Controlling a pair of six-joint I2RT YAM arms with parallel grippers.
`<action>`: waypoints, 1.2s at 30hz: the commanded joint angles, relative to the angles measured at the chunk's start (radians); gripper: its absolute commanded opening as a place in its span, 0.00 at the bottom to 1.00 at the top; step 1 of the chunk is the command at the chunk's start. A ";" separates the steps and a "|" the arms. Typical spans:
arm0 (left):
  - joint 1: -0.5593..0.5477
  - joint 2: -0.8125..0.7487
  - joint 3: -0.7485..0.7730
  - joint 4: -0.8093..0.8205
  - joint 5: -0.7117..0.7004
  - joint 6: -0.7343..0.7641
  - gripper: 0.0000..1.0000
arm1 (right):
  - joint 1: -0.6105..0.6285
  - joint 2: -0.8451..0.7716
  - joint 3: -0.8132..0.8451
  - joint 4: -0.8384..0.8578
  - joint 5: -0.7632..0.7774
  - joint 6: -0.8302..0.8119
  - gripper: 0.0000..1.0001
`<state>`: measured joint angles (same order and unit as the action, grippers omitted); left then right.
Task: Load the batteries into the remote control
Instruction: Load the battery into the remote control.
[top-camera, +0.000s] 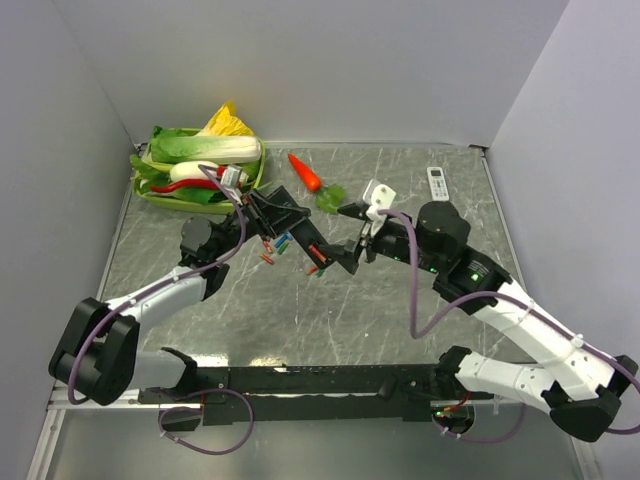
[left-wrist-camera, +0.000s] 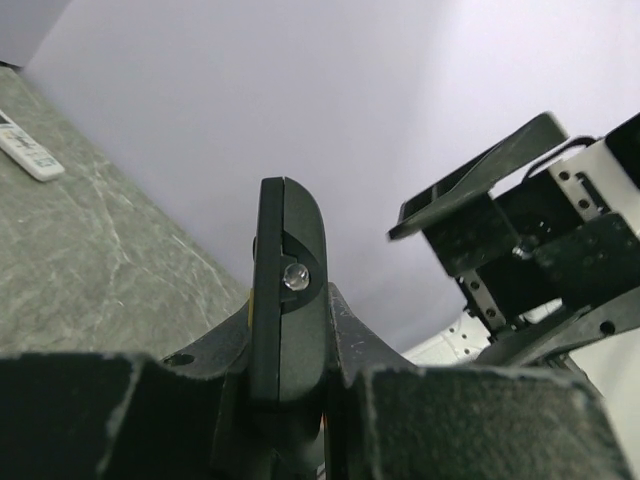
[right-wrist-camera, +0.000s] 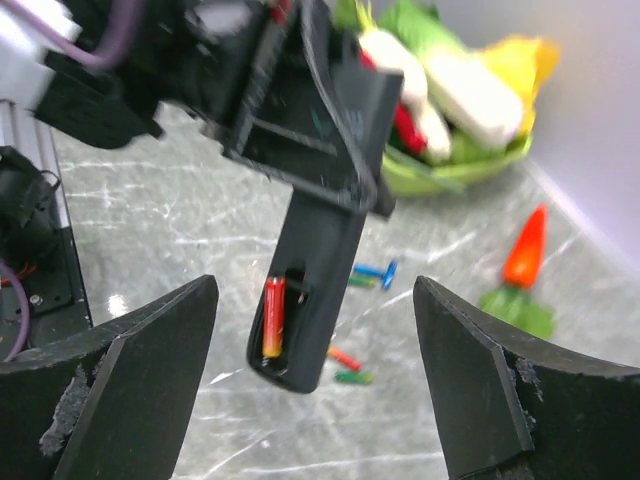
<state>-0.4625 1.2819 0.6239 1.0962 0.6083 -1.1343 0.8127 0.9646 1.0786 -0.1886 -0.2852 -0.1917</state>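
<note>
My left gripper (top-camera: 258, 212) is shut on the black remote control (top-camera: 300, 232) and holds it above the table. In the left wrist view the remote control (left-wrist-camera: 287, 260) stands edge-on, clamped between the jaws of the left gripper (left-wrist-camera: 290, 340). In the right wrist view the remote control (right-wrist-camera: 315, 290) hangs with its battery bay uncovered. One red-orange battery (right-wrist-camera: 273, 317) lies in the bay's left slot; the slot beside it is bare. My right gripper (right-wrist-camera: 315, 290) is open, its fingers wide on either side of the remote's lower end and apart from it. Loose batteries (right-wrist-camera: 375, 271) lie on the table below.
A green basket of vegetables (top-camera: 150, 190) stands at the back left. An orange carrot (top-camera: 305, 172) lies behind the grippers, and a white remote (top-camera: 438, 183) at the back right. More loose batteries (top-camera: 283, 242) lie on the marbled table under the held remote.
</note>
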 joint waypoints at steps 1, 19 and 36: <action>-0.004 0.014 0.069 0.106 0.096 -0.044 0.02 | -0.010 -0.047 0.057 -0.071 -0.150 -0.188 0.86; -0.004 -0.016 0.247 -0.364 0.258 0.140 0.02 | -0.023 0.049 0.170 -0.296 -0.394 -0.589 0.45; -0.004 -0.076 0.263 -0.479 0.268 0.214 0.02 | 0.025 0.143 0.215 -0.321 -0.368 -0.637 0.41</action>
<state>-0.4625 1.2533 0.8436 0.6037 0.8608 -0.9508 0.8158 1.0950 1.2381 -0.5037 -0.6464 -0.7910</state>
